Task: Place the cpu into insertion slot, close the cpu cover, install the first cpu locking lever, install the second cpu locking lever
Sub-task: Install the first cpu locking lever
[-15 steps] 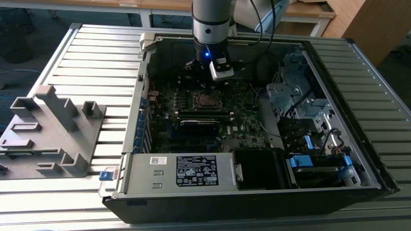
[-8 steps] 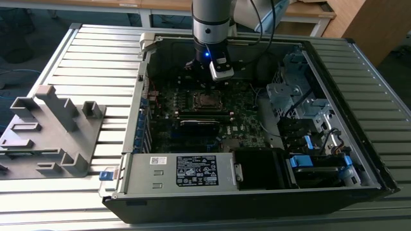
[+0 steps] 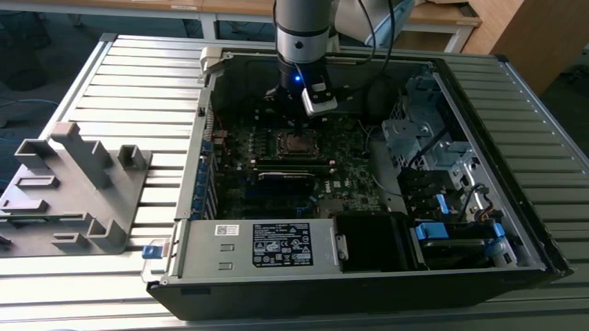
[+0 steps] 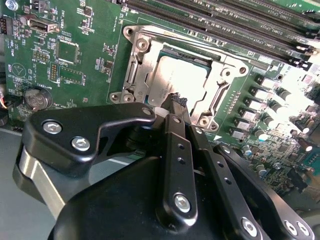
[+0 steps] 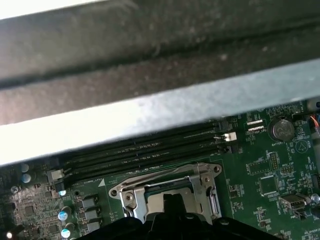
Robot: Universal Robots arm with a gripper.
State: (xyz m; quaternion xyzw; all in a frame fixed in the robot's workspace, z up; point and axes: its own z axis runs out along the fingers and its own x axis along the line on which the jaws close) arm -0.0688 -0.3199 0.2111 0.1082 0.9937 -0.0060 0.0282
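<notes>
Cpu (image 4: 180,82) sits framed inside cpu cover (image 4: 145,60); jaws overhead, shut and empty.

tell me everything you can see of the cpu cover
The cpu cover is a thin silvery metal frame with a square window cut through its middle. It lies closed and flat over the insertion slot on the green motherboard, and the dull grey cpu shows through the window. Screws sit at the socket's corners. The black gripper hangs over it; contact cannot be told.
</notes>
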